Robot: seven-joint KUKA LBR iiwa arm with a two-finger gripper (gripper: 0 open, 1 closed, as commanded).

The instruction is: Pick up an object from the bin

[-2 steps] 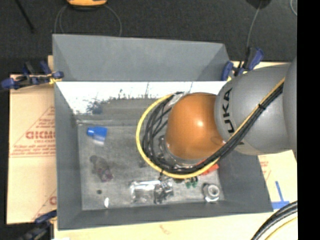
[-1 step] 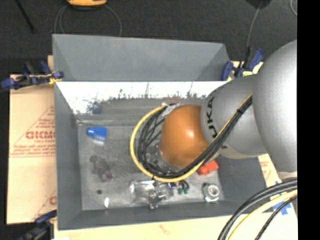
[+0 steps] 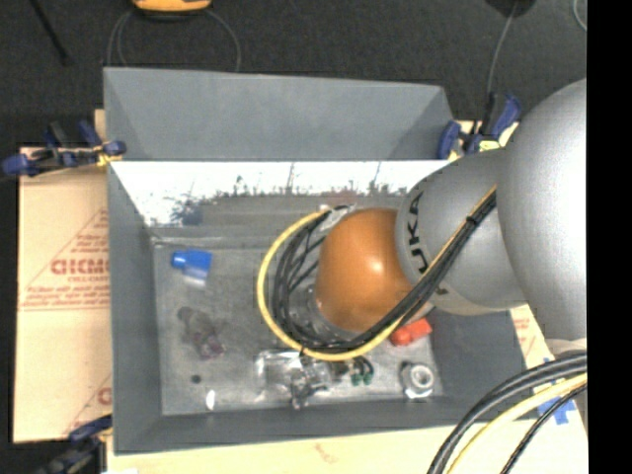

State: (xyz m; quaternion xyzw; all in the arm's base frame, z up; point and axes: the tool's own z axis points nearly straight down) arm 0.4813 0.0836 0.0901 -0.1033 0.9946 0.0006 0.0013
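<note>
Down by the near wall of the bin (image 3: pixel 130 309) my gripper (image 3: pixel 296 378) sits low to the floor, where a pick must start; whether it is spread or pressed together I cannot tell. A green bit (image 3: pixel 361 371) lies just beside it, a silver ring (image 3: pixel 418 378) and red piece (image 3: pixel 410 332) close by. Farther back, well apart, rests a blue cap (image 3: pixel 191 263).
</note>
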